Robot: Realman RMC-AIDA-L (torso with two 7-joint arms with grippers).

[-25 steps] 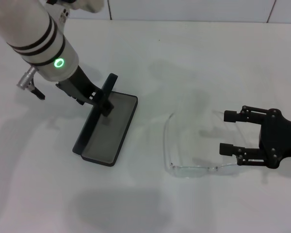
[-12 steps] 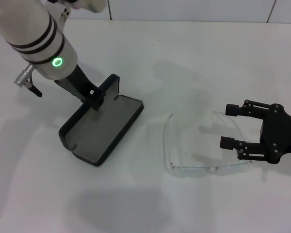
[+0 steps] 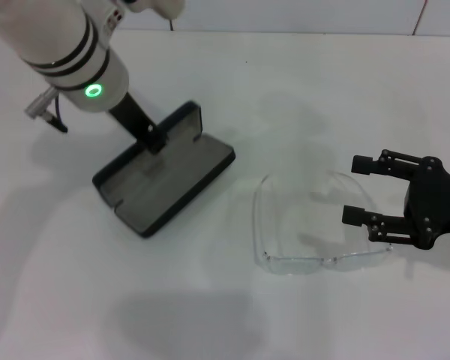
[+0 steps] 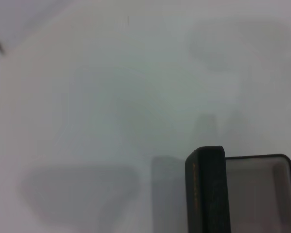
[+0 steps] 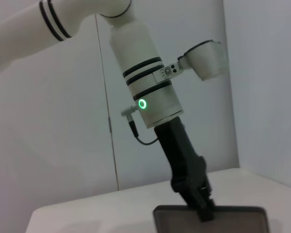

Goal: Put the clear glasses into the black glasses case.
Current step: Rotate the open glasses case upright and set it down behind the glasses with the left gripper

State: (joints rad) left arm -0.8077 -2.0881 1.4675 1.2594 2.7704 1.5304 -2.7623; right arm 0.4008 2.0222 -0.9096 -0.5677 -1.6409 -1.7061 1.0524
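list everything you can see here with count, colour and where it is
black glasses case: one, matte black with grey lining, lying open on the table's left part, lid raised
clear glasses: one pair, colourless see-through, on the table right of the case, arms unfolded
table: one, white, under everything
wall: white panels, behind the table
left gripper: one, black on a white arm with a green light, shut on the case's raised lid
right gripper: one, black, open, low over the table at the right end of the glasses, one clear arm on the table below it
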